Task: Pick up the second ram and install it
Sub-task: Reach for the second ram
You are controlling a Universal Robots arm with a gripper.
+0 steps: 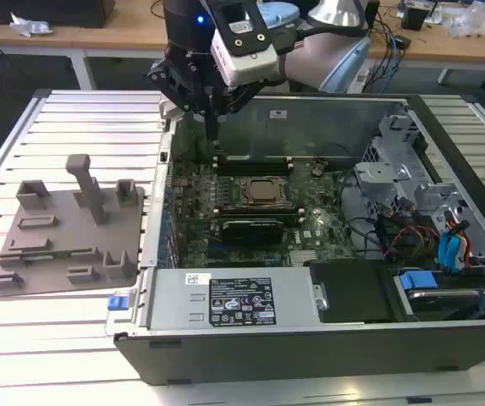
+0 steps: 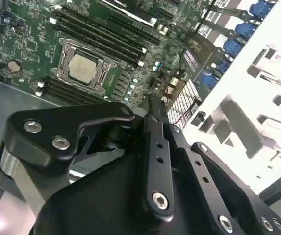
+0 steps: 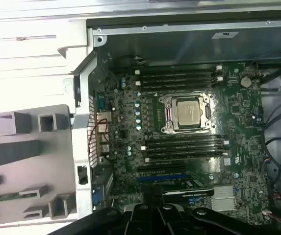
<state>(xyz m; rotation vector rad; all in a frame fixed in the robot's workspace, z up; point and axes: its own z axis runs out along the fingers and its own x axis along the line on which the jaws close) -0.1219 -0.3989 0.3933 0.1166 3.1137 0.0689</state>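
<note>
A thin green stick, the second ram [image 3: 5, 198], lies flat in a slot of the grey holder tray [image 3: 32, 147]. That tray [image 1: 64, 254] sits on the slatted table, at the exterior view's left of the open computer case. My gripper [image 1: 212, 131] hangs point-down over the case's back corner nearest the tray, above the motherboard [image 1: 242, 211]. Its black fingers [image 2: 152, 104] come together with nothing seen between them. It is well apart from the tray. Black memory slots [image 3: 179, 78] run on both sides of the processor socket [image 3: 187, 112].
The case's metal walls [image 1: 153, 220] rise around the board. A power supply cover [image 1: 225, 300] spans the near side. Drive cages and cables [image 1: 428, 228] fill the exterior view's right. Upright posts [image 1: 85, 182] stand on the tray. Desks with clutter stand behind.
</note>
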